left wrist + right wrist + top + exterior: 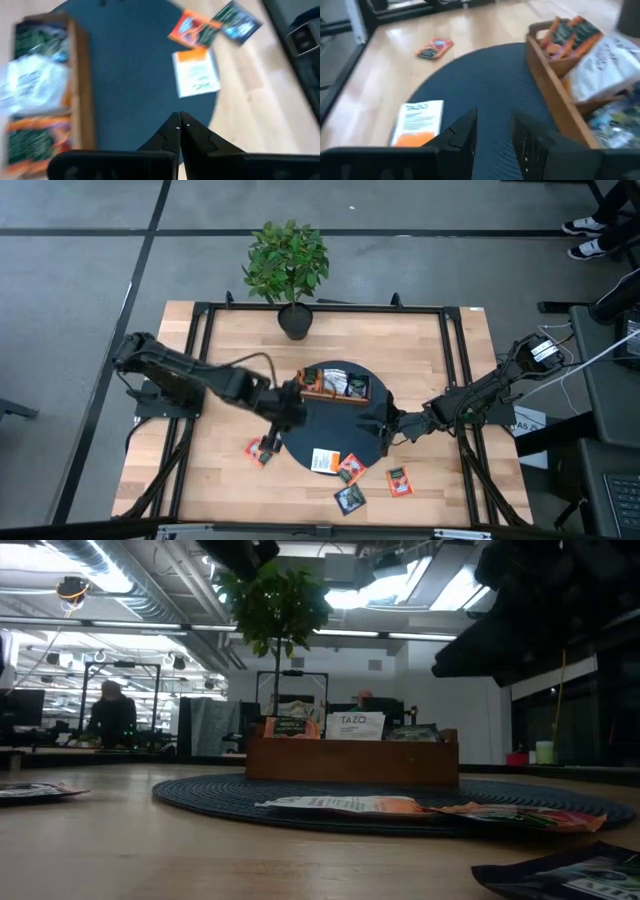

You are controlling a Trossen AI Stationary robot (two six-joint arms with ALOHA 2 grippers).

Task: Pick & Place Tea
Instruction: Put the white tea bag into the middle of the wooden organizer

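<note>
From overhead I see the long brown wooden tray sitting on the round dark woven mat, on the half nearer the small green potted plant; five small flat square tea sachets lie loose outside it: a white-and-orange one on the mat's near edge, an orange one beside it, a dark one and another orange one on the pale wooden table, and one more orange one off the mat on the left arm's side.

The left gripper hangs over the mat beside the tray's end; its own wrist camera shows what the overhead cannot: the two dark fingertips pressed together with nothing between them.

The right gripper hovers over the mat's opposite edge; its wrist view shows the fingers parted to a middling gap, empty, above bare mat, with the white-and-orange sachet just beside them.

The table-level camera shows most plainly the sachets in the tray standing upright, a white one in the middle; both wrist views show orange-and-green packets at one end and white ones next to them.
</note>
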